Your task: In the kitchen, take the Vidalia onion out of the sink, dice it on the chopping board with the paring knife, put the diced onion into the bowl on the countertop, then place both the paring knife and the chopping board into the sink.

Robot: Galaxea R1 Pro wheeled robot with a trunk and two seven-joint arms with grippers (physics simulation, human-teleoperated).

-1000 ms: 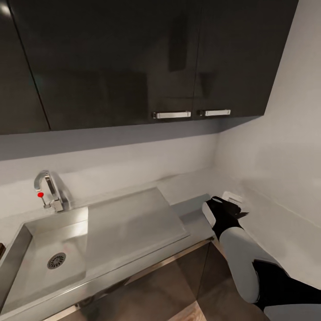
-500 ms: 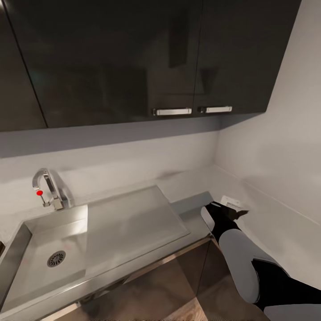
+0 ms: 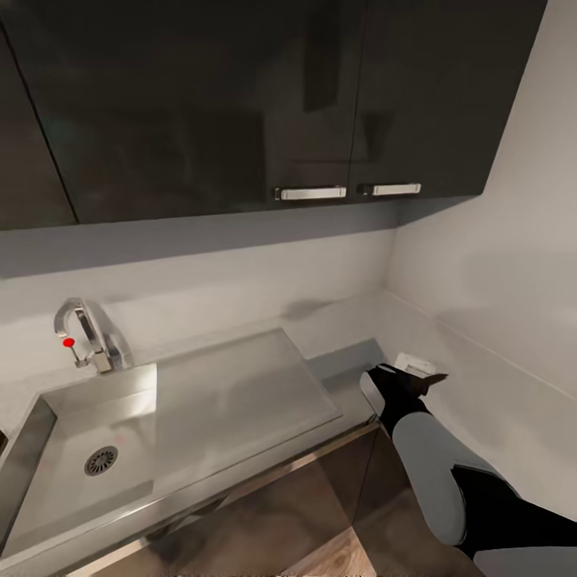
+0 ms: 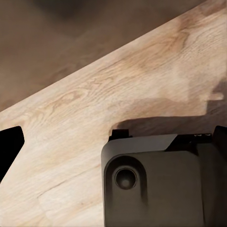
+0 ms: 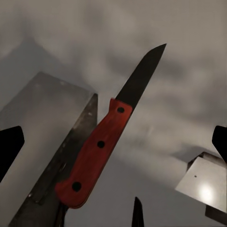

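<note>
My right gripper (image 3: 410,380) hovers over the right end of the light grey countertop (image 3: 346,359), close to the corner wall, open over the paring knife (image 5: 101,146). The knife's red handle lies below the fingers and its short dark blade (image 3: 436,377) points away toward the wall. The steel sink (image 3: 72,481) lies to the left, its basin bare around the round drain (image 3: 101,460), with the drainboard (image 3: 240,393) beside it and the faucet (image 3: 80,332) behind. My left gripper (image 4: 113,142) hangs open over a wooden floor. The onion, chopping board and bowl are out of view.
Dark wall cabinets (image 3: 240,104) hang above the counter. A white object sits on the counter just beyond the right gripper, and the side wall (image 3: 497,280) closes off the right. Below the counter are dark cabinet fronts (image 3: 320,497). Part of the robot's base (image 4: 156,184) shows under the left gripper.
The whole picture has shifted slightly as the camera moved. The right gripper stays open over the knife at the counter's right end, nearly still.
</note>
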